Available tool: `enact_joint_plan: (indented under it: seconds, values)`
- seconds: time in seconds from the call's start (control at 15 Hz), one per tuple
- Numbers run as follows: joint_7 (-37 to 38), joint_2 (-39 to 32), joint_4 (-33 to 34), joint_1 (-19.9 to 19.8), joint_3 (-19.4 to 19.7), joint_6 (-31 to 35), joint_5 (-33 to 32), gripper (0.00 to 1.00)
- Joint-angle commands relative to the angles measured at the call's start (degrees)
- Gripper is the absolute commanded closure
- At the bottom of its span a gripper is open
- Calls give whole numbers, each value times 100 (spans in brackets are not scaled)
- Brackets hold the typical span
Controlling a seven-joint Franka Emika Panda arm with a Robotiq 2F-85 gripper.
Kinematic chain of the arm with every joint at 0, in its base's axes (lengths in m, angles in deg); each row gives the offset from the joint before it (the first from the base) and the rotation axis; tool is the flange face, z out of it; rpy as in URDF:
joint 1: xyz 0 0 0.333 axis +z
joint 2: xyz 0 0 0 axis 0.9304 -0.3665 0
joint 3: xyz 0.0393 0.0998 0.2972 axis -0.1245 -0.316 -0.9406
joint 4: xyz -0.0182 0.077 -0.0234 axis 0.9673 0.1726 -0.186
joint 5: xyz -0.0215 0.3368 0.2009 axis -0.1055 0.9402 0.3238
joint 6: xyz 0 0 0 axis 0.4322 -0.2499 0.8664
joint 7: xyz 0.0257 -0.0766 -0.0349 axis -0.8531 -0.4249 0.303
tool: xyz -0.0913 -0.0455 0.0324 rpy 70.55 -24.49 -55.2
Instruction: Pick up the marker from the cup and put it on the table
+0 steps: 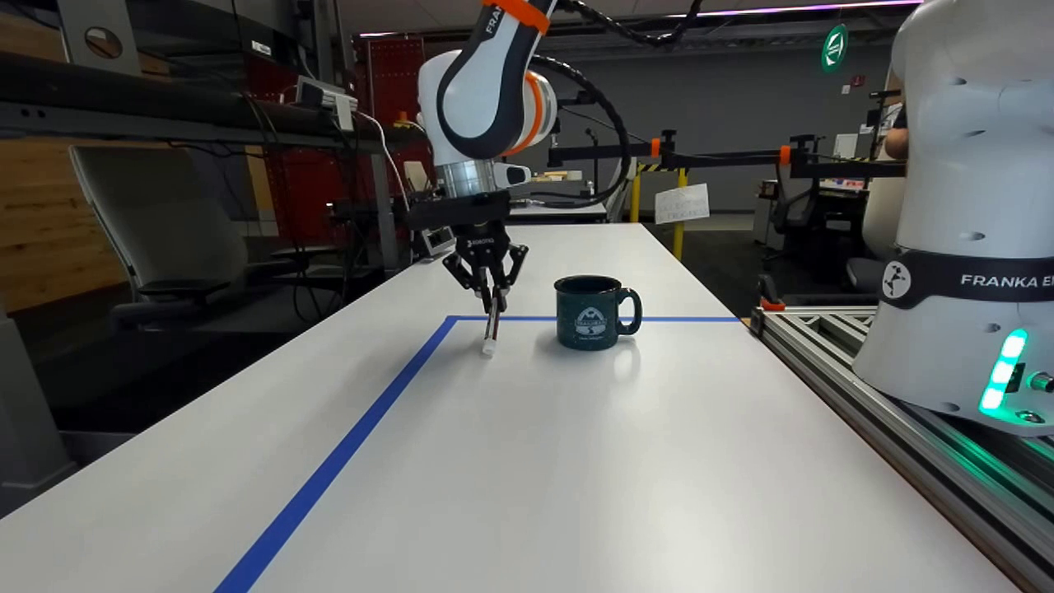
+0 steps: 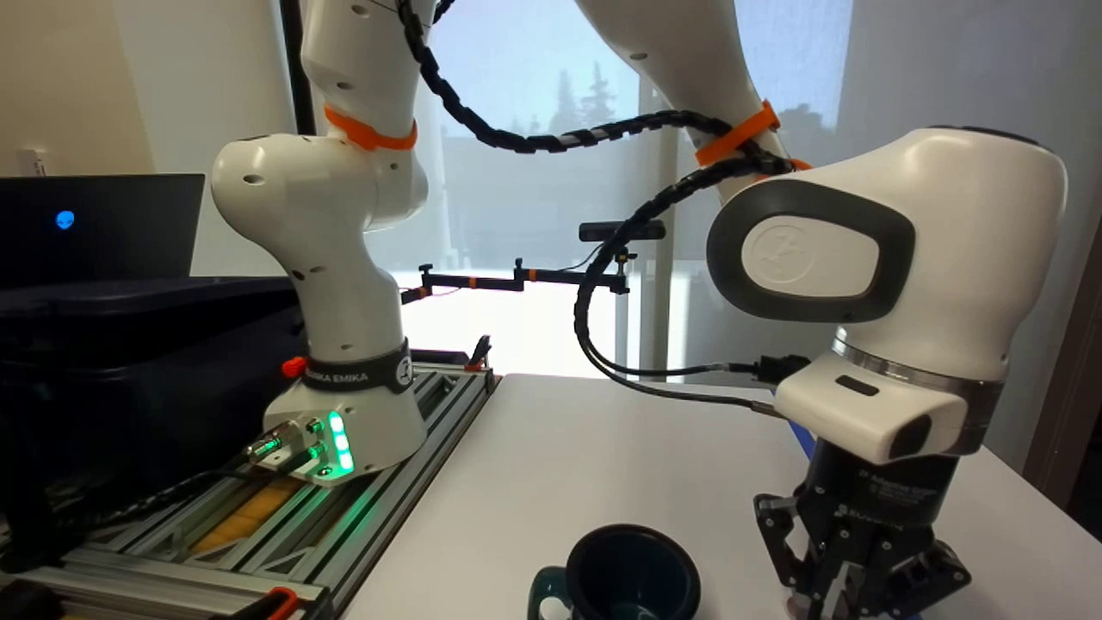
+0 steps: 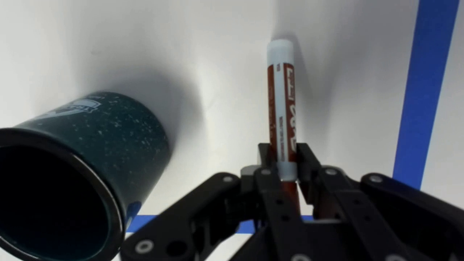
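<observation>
Red and white, the marker (image 3: 280, 105) is out of the cup (image 1: 586, 317), clamped in the gripper (image 3: 284, 154) and leaning beside that cup, white end down towards the desk (image 1: 576, 461); touching or not, nobody can tell! Picking looks done; laying down and letting go remain. The count: one marker, one cup, one gripper, one desk, two blue tape lines (image 3: 424, 94).

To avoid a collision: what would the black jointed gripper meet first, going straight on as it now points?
Probably the flat white tabletop below, reached first by the slim red-and-white marker in its fingers; whether the marker touches it now is unclear.
</observation>
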Motion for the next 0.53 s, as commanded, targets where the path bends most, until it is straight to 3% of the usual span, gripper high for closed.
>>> enact_joint_plan:
  seconds: [0.0, 0.47]
  values:
    - [-473, -124, -20, 40, 84, 236, 322, 95]
    - [-724, -155, -94, 128, 233, 326, 337, 95]
